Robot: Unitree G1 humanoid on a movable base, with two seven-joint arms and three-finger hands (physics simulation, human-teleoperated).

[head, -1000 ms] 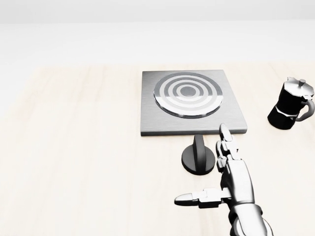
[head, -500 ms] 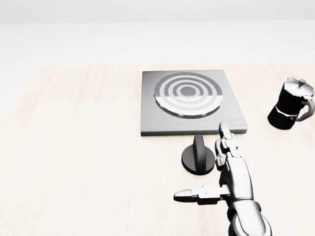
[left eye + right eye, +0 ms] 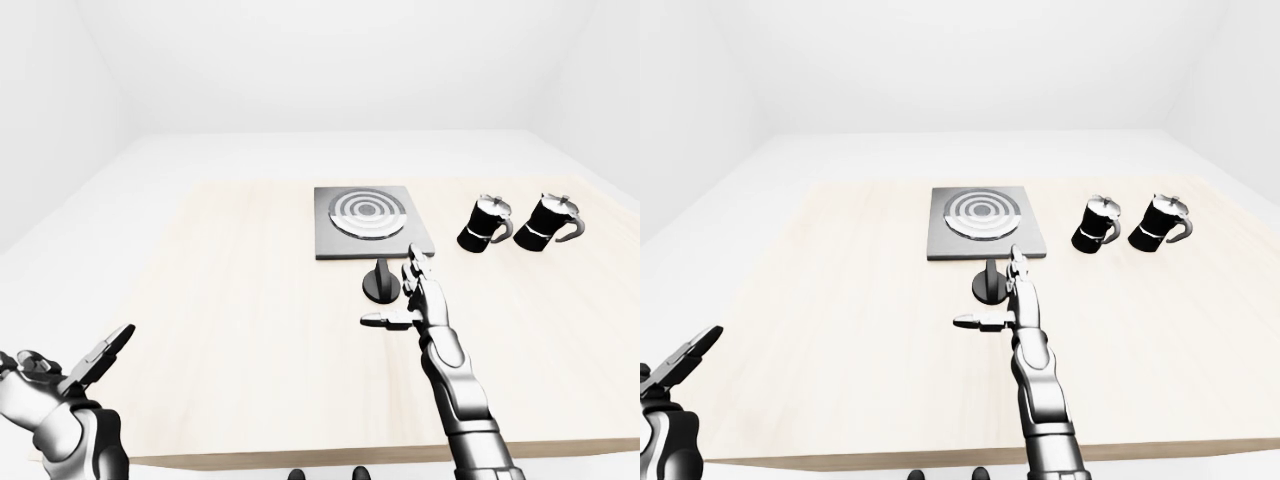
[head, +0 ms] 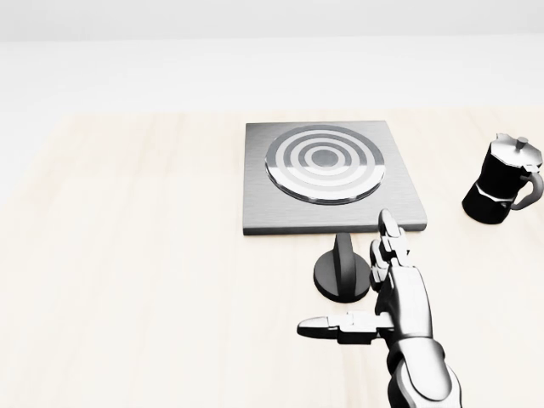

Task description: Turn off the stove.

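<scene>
Left-eye view, from left to right: left hand (image 3: 75,375) low at the bottom corner, fingers spread, holding nothing, likely parked clear of the work. Stove (image 4: 327,174) mid-table, knob (image 4: 342,270) just below its near edge, on the table (image 4: 127,255). Knob's handle upright, long axis toward the stove. Right hand (image 4: 387,293) just right of the knob, fingers extended, thumb splayed left, apparently poised to grasp. Two moka pots (image 3: 485,222) at far right, close together.
</scene>
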